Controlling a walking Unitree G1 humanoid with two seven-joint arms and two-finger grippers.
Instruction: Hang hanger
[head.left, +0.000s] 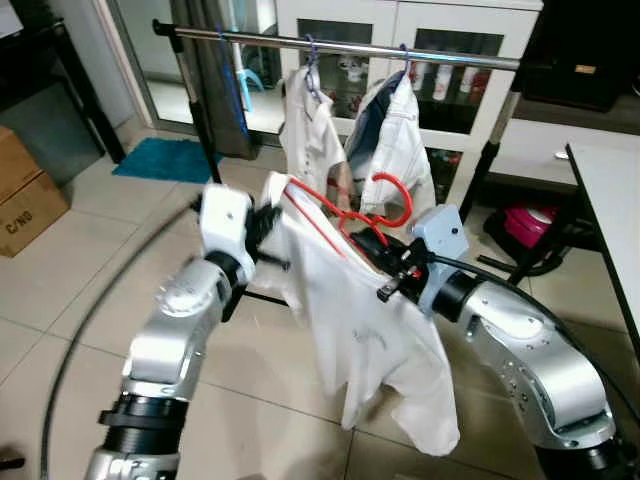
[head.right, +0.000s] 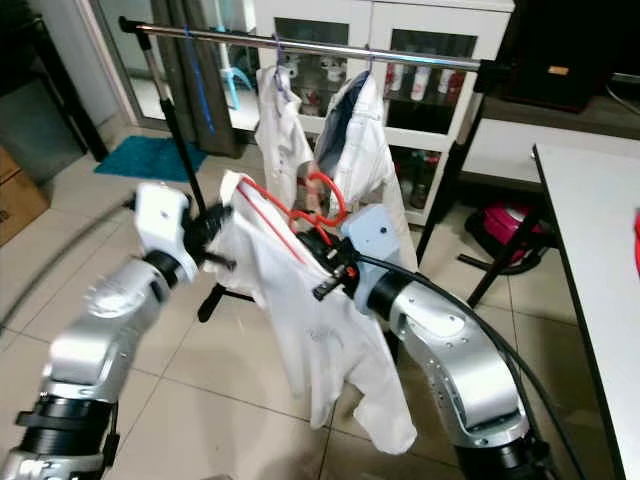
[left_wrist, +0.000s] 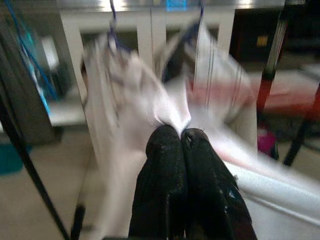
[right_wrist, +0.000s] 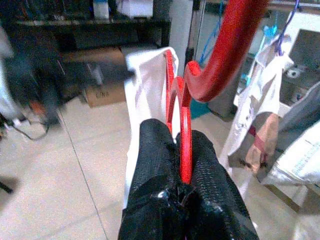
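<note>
If right gripper (right_wrist: 181, 150), clamped on red hanger (head.left: 372, 212) below rail (head.left: 340, 45), tilts, white shirt (head.left: 370, 340) slides off; left gripper (left_wrist: 181, 137) pinches shirt shoulder.

Rail (head.left: 340, 46): metal bar across the top, on dark uprights.
On the rail: two pale shirts (head.left: 400, 150) hanging side by side on hangers, touching.
Floor (head.left: 60, 300): pale tiles.
On the floor: blue mat (head.left: 165, 160) near the doorway, cardboard boxes (head.left: 25, 195) at the left, pink-and-black thing (head.left: 530, 228) beside the rail's right leg.
Counter (head.left: 610, 200): white, at the right edge.
</note>
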